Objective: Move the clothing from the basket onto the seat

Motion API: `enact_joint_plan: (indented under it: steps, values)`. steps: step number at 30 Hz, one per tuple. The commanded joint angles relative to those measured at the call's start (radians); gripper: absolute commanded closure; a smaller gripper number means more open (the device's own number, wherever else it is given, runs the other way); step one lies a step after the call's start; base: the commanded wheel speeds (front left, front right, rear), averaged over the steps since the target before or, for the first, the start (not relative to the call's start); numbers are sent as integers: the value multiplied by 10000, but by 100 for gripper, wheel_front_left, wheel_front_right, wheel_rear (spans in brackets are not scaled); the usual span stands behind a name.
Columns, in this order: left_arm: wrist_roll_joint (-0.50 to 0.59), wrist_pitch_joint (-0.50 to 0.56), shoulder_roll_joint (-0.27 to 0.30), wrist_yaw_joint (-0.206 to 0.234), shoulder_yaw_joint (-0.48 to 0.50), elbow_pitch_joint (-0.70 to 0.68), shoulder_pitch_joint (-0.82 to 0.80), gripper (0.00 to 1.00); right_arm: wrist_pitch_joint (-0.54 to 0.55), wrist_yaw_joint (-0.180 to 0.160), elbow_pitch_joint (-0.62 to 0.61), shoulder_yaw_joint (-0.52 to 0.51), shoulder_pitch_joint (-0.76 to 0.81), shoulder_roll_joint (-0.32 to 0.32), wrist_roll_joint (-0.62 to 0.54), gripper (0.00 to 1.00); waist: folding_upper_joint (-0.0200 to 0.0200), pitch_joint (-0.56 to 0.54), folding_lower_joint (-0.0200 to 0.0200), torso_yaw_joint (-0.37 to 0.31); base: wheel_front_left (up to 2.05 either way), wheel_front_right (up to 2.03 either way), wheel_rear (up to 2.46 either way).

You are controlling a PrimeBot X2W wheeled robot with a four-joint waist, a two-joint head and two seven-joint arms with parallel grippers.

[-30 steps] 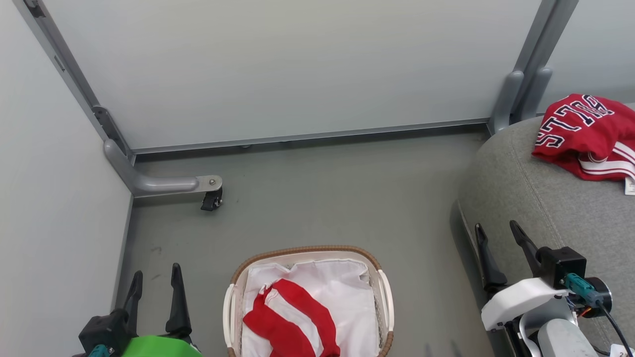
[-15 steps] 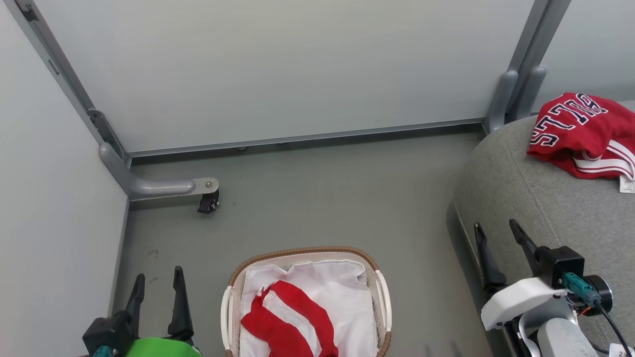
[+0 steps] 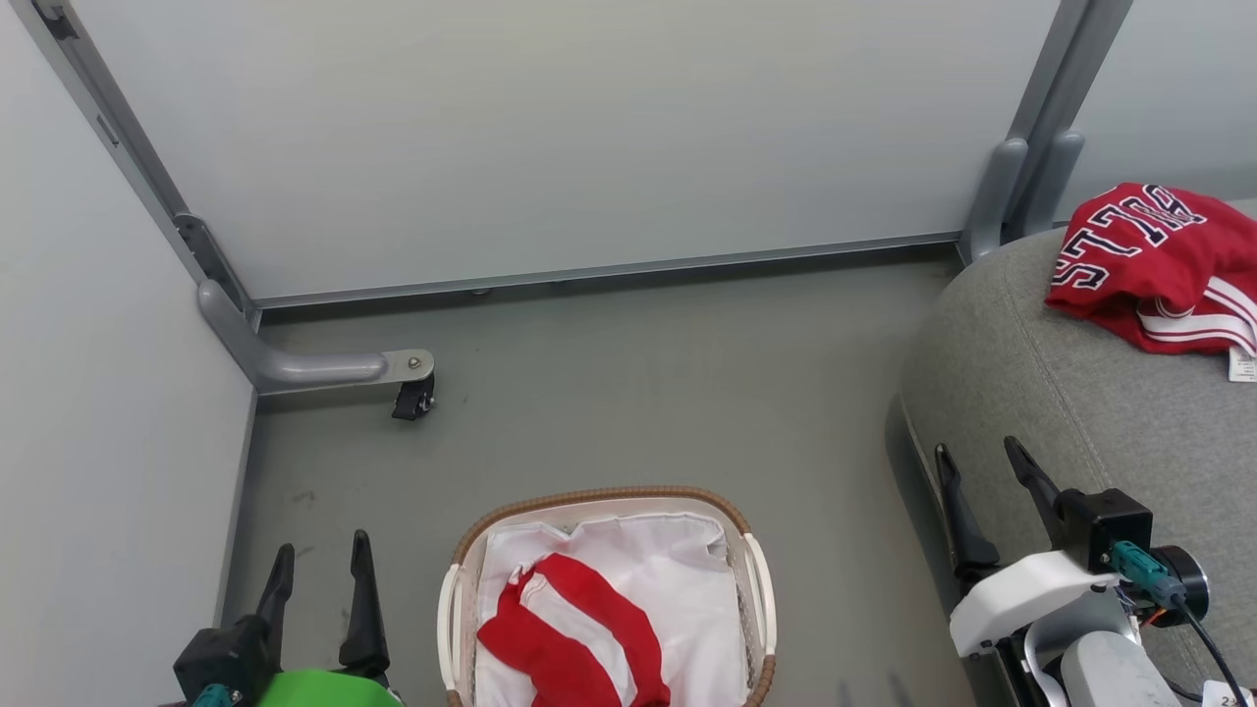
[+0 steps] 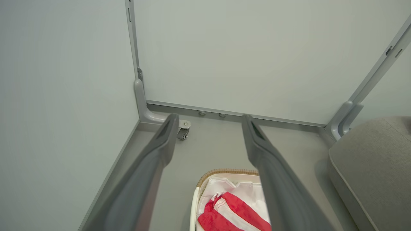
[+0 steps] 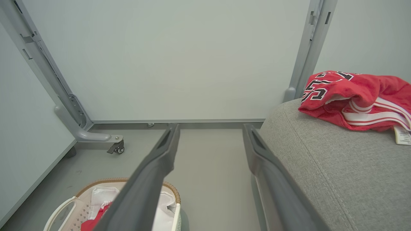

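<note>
Head view: my left gripper [image 3: 323, 545] and right gripper [image 3: 977, 447] both stand spread, holding nothing. The striped garment [image 3: 570, 628] lies in the basket [image 3: 609, 494]. The lettered garment [image 3: 1129, 255] lies on the seat [image 3: 1061, 412], its navy letters creased and unreadable. Left wrist view: striped garment beneath my fingers. Right wrist view: the white tag [image 5: 403, 134] has print too small to read.

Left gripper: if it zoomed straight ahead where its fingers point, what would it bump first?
Probably the grey floor just before the pale wall panel; depth is hard to judge. The basket lies below the left gripper and its line.
</note>
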Motion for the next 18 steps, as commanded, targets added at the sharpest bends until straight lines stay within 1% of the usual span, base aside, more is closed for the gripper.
enact_joint_plan:
  steps: [1,6,10,14,18]
  values:
    - [111,-8,10,-53,-58,41,-162,0,-24,-14,-15,-14,44,-42,-5,0,0,47,1,-15,0,0,0]
    - [389,-8,11,-144,-399,258,-605,0,-24,-14,-114,-92,-204,-42,-58,0,0,370,1,-76,0,0,0]
    - [574,-8,14,-222,-849,718,-1305,0,-24,-14,-206,-174,-474,-40,-115,0,0,833,1,-170,0,0,0]
    - [796,-8,16,-275,-1474,1629,-2218,0,-24,-14,-349,-221,-863,-40,-165,0,0,1519,1,-344,0,0,0]
    - [402,-7,20,-325,-2101,2974,-3184,0,-24,-14,-457,-133,-1379,-40,-163,0,0,2411,1,-656,0,0,0]
